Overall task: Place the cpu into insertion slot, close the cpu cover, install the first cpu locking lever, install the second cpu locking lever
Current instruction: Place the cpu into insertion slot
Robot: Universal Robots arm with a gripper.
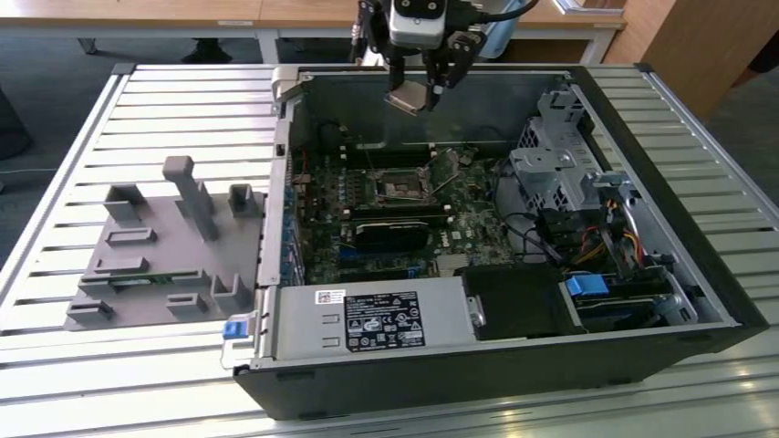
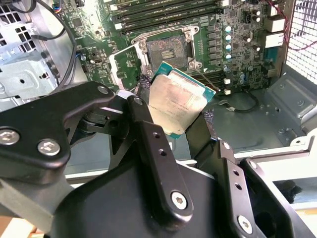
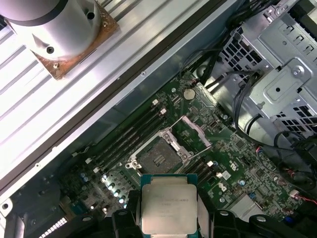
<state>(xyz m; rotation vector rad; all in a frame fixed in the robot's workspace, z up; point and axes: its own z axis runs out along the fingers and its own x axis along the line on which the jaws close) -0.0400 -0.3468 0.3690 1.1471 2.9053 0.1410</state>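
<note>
My gripper (image 1: 418,91) hangs above the back wall of the open computer case, shut on the cpu (image 1: 410,98). The cpu (image 2: 176,104) is a thin square chip with a silvery top and green edge, clamped by its sides between the black fingers (image 2: 148,134). It is well above the board and tilted. Below it the insertion slot (image 3: 158,158) lies bare, a dark square with a metal rim. The cpu cover (image 3: 195,133) stands swung open beside the slot. In the exterior view the insertion slot (image 1: 399,187) is in the middle of the green board.
The case (image 1: 681,274) lies on a slatted metal table (image 1: 182,109). Long black memory slots (image 3: 131,136) flank the socket. A drive cage (image 1: 560,173) and cables fill the exterior view's right, a power supply (image 1: 365,319) the front. A grey plastic fixture (image 1: 159,246) sits left of the case.
</note>
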